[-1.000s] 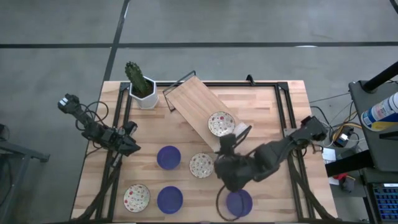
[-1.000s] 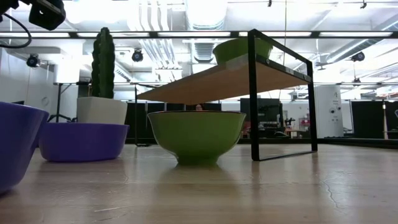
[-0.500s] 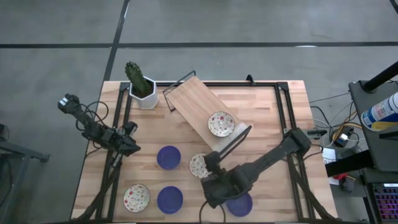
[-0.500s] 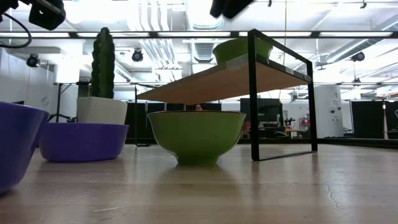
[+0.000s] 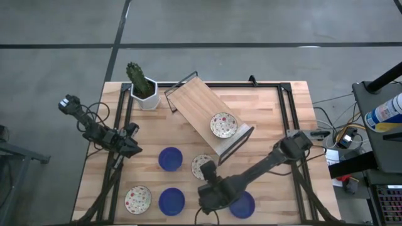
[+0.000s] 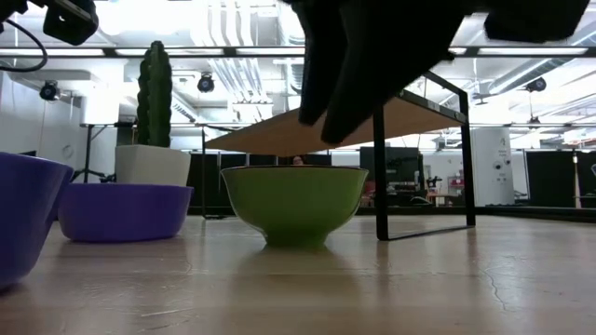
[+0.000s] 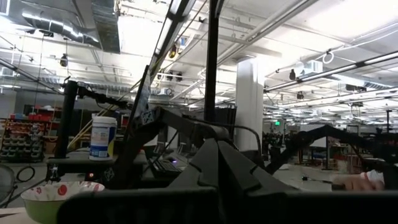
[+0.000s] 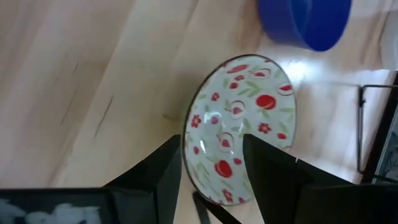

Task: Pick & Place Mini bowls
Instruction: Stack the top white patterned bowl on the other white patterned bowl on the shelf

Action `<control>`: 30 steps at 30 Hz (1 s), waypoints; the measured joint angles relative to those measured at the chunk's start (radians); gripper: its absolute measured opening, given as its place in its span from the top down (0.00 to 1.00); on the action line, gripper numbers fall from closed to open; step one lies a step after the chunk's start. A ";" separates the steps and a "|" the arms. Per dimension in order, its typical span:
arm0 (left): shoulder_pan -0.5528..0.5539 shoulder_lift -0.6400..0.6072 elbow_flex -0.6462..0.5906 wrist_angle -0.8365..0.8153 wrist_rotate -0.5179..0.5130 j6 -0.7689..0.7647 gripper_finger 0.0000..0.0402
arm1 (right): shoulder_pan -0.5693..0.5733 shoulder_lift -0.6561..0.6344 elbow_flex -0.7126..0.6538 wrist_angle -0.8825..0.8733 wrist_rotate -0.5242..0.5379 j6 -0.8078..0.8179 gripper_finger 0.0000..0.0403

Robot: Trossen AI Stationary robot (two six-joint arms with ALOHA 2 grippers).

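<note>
The high view shows three blue mini bowls (image 5: 170, 159) (image 5: 171, 201) (image 5: 242, 204) and two speckled ones (image 5: 202, 166) (image 5: 137, 199) resting on their bases on the table. A third speckled bowl (image 5: 223, 125) sits on the wooden shelf (image 5: 198, 103). My right gripper (image 8: 211, 168) is open over the middle speckled bowl (image 8: 239, 127), at its near rim. One finger stands outside the rim and one over the inside, and I see no touch. In the low view the gripper (image 6: 326, 116) hangs above the bowl's green outside (image 6: 293, 205). My left gripper (image 5: 130, 146) waits, shut, by the table's left edge.
A white pot with a cactus (image 5: 144, 94) stands at the far left corner beside the shelf's black wire frame (image 5: 235, 143). A black metal frame (image 5: 286, 110) runs round the tabletop. Bare wood lies far right of the shelf (image 5: 264, 113).
My right arm has stretched out, carrying its gripper toward the table's near left and down. The gripper now shows large at the top of the low view, above the middle speckled bowl. The bowls and my left arm have kept still.
</note>
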 joint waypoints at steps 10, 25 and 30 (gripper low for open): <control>0.000 0.000 0.000 0.001 0.000 -0.008 1.00 | -0.009 0.056 0.000 0.038 -0.023 0.006 0.60; 0.000 0.000 0.000 0.000 0.000 -0.023 1.00 | -0.047 0.056 0.000 0.038 -0.146 0.060 0.90; 0.000 0.000 0.000 0.000 0.000 -0.023 1.00 | -0.044 0.056 0.000 0.040 -0.145 0.046 0.97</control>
